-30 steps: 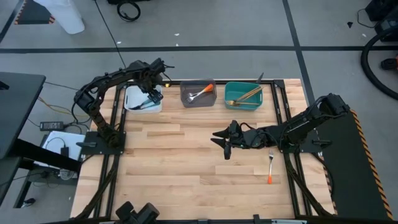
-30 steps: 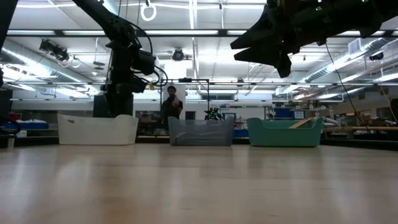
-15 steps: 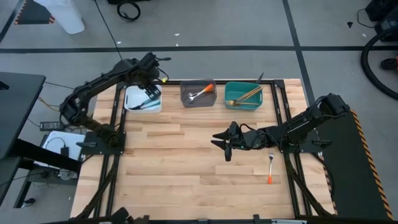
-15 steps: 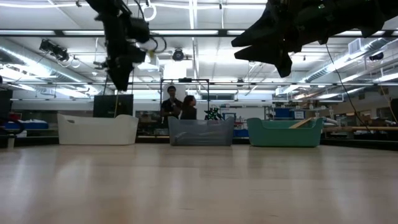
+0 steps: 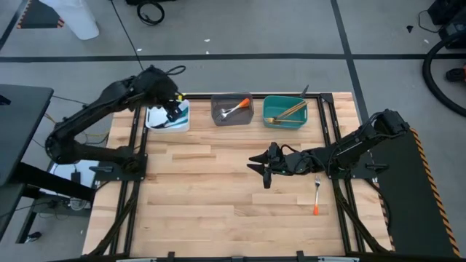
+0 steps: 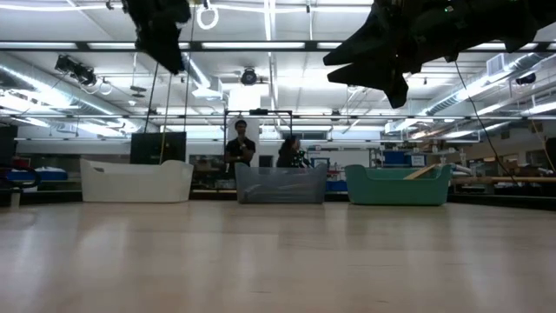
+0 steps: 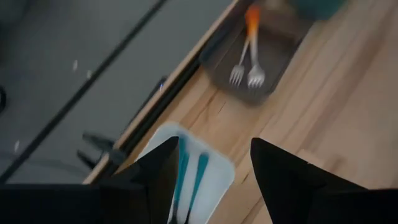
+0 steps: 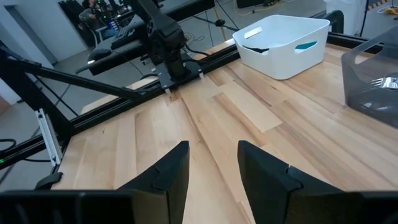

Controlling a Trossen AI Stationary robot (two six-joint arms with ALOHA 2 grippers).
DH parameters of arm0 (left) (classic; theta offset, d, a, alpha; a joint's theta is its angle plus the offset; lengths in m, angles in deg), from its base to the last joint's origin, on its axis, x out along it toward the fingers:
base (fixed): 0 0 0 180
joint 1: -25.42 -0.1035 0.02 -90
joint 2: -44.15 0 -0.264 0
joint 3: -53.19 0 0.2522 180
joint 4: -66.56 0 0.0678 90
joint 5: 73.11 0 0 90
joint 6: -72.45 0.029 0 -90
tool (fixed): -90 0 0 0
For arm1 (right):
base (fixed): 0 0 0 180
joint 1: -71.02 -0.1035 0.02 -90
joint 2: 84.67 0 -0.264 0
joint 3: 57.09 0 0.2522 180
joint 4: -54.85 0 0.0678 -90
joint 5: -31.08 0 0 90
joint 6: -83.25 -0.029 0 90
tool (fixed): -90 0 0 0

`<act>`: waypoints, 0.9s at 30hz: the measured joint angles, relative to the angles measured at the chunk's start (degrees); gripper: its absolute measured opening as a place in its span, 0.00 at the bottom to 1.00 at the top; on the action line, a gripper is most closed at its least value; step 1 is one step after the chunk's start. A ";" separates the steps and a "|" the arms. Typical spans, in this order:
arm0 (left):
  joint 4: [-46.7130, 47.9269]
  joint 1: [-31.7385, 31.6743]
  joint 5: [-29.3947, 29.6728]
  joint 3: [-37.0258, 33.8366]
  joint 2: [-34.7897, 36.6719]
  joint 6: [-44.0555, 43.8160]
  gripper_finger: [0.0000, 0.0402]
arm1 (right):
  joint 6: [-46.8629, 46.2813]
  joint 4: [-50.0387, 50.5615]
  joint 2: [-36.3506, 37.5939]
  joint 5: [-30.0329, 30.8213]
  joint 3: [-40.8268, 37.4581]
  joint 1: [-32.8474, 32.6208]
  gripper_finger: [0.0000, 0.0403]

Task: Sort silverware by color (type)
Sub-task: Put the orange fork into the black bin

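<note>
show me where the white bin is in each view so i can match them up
High view: white bin, far left corner, under the left gripper.
Low view: left.
Left wrist view: beyond the fingers.
Right wrist view: far side.
Shared landmark: grey bin next to it.

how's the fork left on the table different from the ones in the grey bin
The loose fork lies alone on the bare wood near the right arm, orange handle toward the front edge. The two forks in the grey bin lie side by side, already sorted. All have silver heads and orange handles.
</note>
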 joint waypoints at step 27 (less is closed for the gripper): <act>-26.98 14.70 0.01 -0.02 10.98 -1.85 0.52 | -1.75 -0.46 0.00 0.15 0.00 1.93 0.36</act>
